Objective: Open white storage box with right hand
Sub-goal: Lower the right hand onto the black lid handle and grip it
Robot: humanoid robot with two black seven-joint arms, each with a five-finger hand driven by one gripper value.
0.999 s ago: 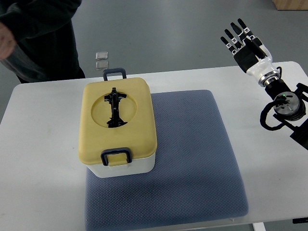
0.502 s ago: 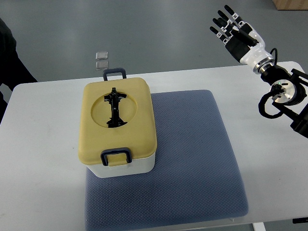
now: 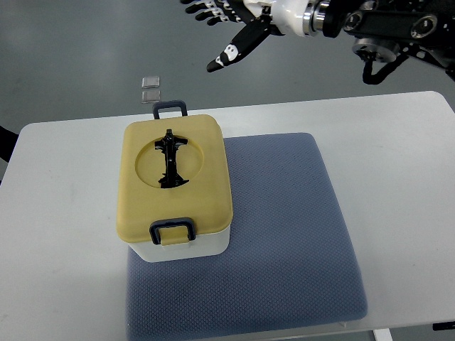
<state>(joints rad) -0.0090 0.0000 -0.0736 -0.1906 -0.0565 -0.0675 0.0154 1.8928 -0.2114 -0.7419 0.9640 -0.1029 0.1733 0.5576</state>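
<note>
A white tabletop point(image 3: 64, 284) fills most of the view, with a grey-blue textured mat point(image 3: 284, 241) laid over its middle and reaching to the near edge. The white storage box point(image 3: 175, 188) stands on the left part of the mat, its far end overhanging onto the bare tabletop; its yellow lid point(image 3: 206, 177) is closed, with a black handle point(image 3: 169, 160) lying in the round recess on top and a dark blue latch point(image 3: 171, 229) at the near end and another at the far end. Beyond the tabletop lies a grey floor point(image 3: 85, 42), where two small clear square pieces point(image 3: 150, 88) sit one behind the other near the far edge. The right robot hand point(image 3: 227, 21) hangs above the floor at the top edge, well apart from the box, fingers spread and holding nothing.
</note>
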